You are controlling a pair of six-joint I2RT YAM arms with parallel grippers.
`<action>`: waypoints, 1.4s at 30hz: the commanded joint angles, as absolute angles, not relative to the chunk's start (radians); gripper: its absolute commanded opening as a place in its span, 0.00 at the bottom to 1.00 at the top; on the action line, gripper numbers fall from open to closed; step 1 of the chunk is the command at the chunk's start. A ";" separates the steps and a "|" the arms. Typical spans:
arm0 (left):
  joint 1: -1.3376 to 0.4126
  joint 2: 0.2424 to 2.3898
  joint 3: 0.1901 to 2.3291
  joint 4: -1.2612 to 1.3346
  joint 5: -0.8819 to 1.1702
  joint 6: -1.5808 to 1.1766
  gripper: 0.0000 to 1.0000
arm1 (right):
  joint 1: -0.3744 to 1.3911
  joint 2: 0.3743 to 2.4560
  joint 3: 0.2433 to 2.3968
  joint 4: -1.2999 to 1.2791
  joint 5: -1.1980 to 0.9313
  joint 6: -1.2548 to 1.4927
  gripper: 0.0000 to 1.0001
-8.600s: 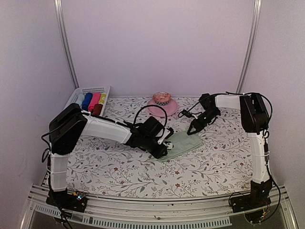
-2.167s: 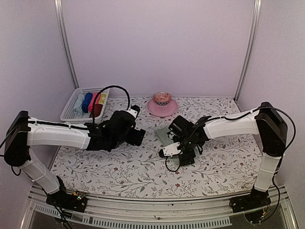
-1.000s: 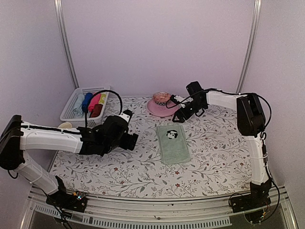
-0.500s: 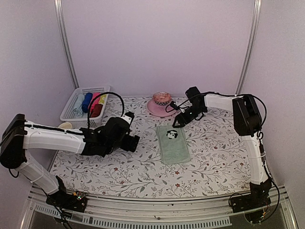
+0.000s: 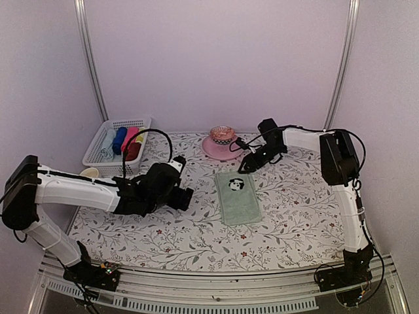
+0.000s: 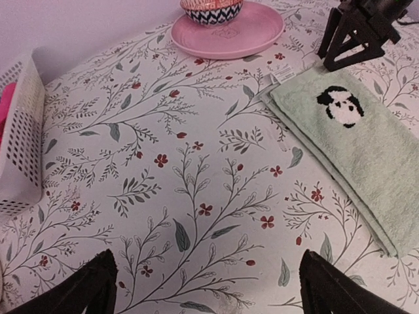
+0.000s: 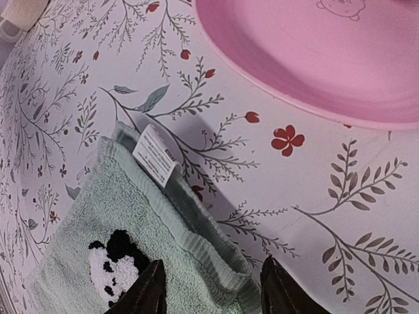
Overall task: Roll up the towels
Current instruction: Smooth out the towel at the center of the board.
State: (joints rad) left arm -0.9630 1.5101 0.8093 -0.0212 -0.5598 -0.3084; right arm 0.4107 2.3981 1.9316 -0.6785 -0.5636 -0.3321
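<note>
The pale green towel (image 5: 238, 198) with a black-and-white round motif (image 6: 341, 104) lies flat and unrolled in the middle of the floral cover. My right gripper (image 5: 248, 166) hangs low over the towel's far edge, open. In the right wrist view its fingers (image 7: 148, 292) straddle the towel's folded hem (image 7: 208, 252) beside the white label (image 7: 154, 156). My left gripper (image 5: 186, 195) is wide open over bare cover to the left of the towel (image 6: 366, 150), holding nothing. A dark red-brown roll (image 5: 133, 151) sits in the basket.
A white basket (image 5: 106, 134) with several coloured rolls stands at the back left. A pink plate (image 5: 215, 150) with a patterned bowl (image 5: 222, 134) is just behind the towel, close to the right gripper. Walls enclose the table on three sides.
The right gripper has dropped from beside the plate to the towel's far edge, and its jaws have narrowed. The left arm has crept slightly to the right. The towel has not moved.
</note>
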 commanded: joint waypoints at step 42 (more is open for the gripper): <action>-0.992 1.586 0.801 0.039 -0.530 -0.336 0.97 | 0.402 2.224 1.837 -0.667 -0.618 -0.360 0.03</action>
